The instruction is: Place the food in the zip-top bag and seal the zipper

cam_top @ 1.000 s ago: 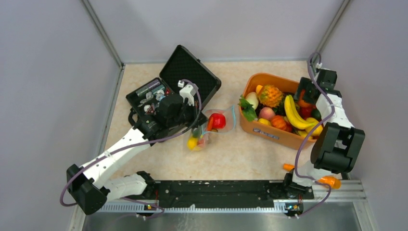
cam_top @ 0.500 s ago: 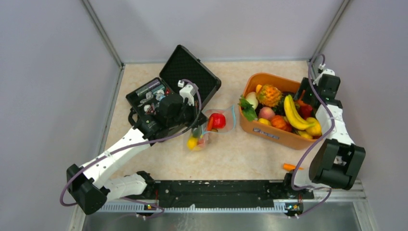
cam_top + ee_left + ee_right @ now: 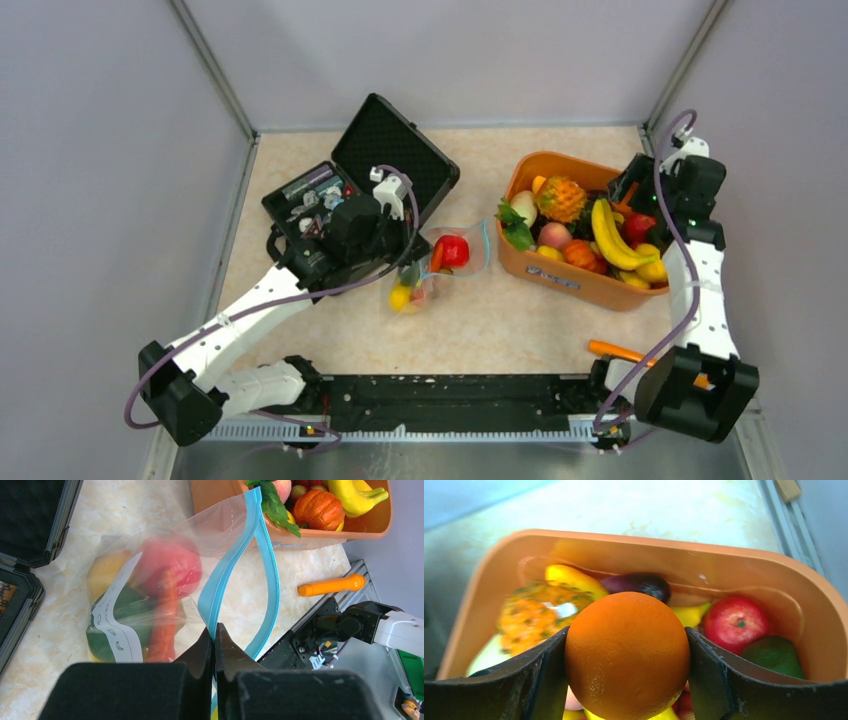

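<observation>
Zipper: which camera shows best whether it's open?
Left wrist: the zipper looms large, its two strips gaping apart, left gripper shut on it. Top external shows only a thin teal curve; right wrist shows none.

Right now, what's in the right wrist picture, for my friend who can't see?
The right gripper holds a round orange between its two black fingers, over an orange basket. In the basket lie a red apple, a pineapple and other toy fruit.
</observation>
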Controlling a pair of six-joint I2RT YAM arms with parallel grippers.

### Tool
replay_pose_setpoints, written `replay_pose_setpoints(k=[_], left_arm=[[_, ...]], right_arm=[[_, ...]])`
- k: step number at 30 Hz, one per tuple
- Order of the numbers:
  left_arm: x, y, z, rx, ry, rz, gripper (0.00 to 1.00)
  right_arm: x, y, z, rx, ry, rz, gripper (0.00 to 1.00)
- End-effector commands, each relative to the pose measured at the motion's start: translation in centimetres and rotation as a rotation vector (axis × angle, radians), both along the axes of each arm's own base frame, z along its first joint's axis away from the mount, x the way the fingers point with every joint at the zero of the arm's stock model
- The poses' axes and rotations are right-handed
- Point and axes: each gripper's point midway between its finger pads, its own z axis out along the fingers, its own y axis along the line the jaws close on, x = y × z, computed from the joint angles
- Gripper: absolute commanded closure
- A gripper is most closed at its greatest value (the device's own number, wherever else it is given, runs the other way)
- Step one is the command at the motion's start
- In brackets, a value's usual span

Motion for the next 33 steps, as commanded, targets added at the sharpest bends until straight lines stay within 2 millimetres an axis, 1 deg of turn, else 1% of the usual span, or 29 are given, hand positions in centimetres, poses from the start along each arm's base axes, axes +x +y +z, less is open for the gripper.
replay_pose_setpoints(k=[1,2,4,6,7,9,11,13,15,17,18,19,25,30,31,33], left_arm=[[0.3,-0.5,1.8,-0.06,-0.049,-0.01,1.0],[0.3,-0.4,1.8,-0.059,-0.049,-0.008,1.0],[0.3,-0.4,1.6,-0.059,-0.044,-0.006,1.0],[0.3,-0.5,1.8,-0.068,-0.049,-0.007,1.0],[0.3,-0.5,1.8,-0.07,-0.05,-0.008,1.0],[0.3,-0.5,2.0,-0.071,-0.053,-0.009,1.0],[0.3,-0.5,2.1,-0.071,-0.055,-0.008,1.0],[0.3,-0.5,2.1,-0.072,-0.055,-0.007,1.0],[0.3,-0.5,2.2,-0.073,-0.057,-0.006,1.0],[0.3,-0.4,2.3,-0.073,-0.059,-0.003,1.0],[0.3,-0.3,2.3,-0.073,-0.06,-0.002,1.0],[0.3,-0.3,2.3,-0.074,-0.062,0.0,1.0],[0.4,-0.3,2.3,-0.075,-0.065,0.003,1.0],[0.6,-0.7,2.6,-0.079,-0.064,-0.006,1.0],[0.6,-0.7,2.6,-0.079,-0.063,-0.007,1.0],[0.7,-0.8,2.6,-0.079,-0.062,-0.009,1.0]], right_arm=[[-1.0,3.6,7.9,0.076,-0.253,0.131,0.86],[-1.3,4.5,8.5,0.099,-0.275,0.168,0.87],[-2.2,7.6,9.8,0.193,-0.316,0.316,0.89],[-3.5,10.7,11.2,0.313,-0.363,0.466,0.87],[-4.0,12.1,12.5,0.345,-0.414,0.544,0.87],[-5.4,14.6,13.4,0.387,-0.441,0.657,0.84],[-6.4,16.8,13.7,0.376,-0.437,0.745,0.83],[-7.0,18.8,13.5,0.349,-0.412,0.821,0.85],[-7.6,20.1,13.1,0.358,-0.372,0.869,0.85],[-8.1,21.0,13.0,0.366,-0.365,0.907,0.85],[-8.2,21.2,12.9,0.365,-0.367,0.921,0.85],[-8.9,22.1,12.9,0.371,-0.364,0.968,0.85],[-11.4,24.6,11.9,0.379,-0.307,1.131,0.85],[-12.4,27.0,9.9,0.298,-0.248,1.18,0.84],[-12.4,27.8,9.3,0.284,-0.228,1.174,0.84],[-11.9,28.7,8.0,0.245,-0.182,1.131,0.84]])
